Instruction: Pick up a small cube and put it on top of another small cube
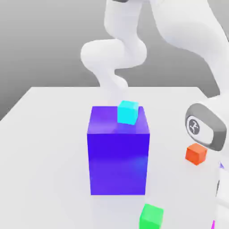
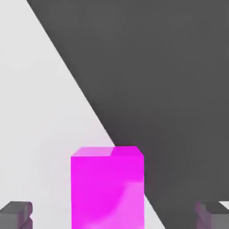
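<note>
Magenta cube [image 2: 107, 192] is sitting between the spread fingertips [image 2: 114, 215] in the hand view, near the table [image 2: 40, 134] edge; likely the pick target, though the task isn't naming a colour. Gripper is standing wide open, holding nothing, one finger on each side, gaps showing both sides. Step in hand looks like lining up for the grasp. Next move is probably calling for keeping the cube centred, lowering if height is lacking, then closing squarely; an off-centre close could be nudging it toward the edge. Outward, green cube [image 1: 151, 217] and orange cube [image 1: 196, 154] are lying on the table, cyan cube [image 1: 128, 112] is resting on the big blue block [image 1: 118, 163]. Which small cube is serving as base, can't tell.
</note>
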Action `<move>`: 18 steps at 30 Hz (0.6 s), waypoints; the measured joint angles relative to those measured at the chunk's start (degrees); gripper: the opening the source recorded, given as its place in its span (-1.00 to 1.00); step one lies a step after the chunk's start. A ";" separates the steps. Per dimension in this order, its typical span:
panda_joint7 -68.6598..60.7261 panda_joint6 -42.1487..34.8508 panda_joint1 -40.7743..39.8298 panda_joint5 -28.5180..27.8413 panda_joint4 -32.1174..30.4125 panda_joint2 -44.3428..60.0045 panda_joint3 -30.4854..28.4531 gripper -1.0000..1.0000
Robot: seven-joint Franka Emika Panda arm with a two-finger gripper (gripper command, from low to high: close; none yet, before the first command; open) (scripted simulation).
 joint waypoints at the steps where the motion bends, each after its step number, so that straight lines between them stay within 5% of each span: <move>1: 0.11 0.91 0.16 -0.19 0.30 1.25 -0.19 -1.00; 12: -0.73 -4.27 -0.63 1.20 -1.70 -5.86 0.61 -1.00; 18: 1.85 -4.25 -5.05 4.47 -13.30 -17.68 -2.96 -1.00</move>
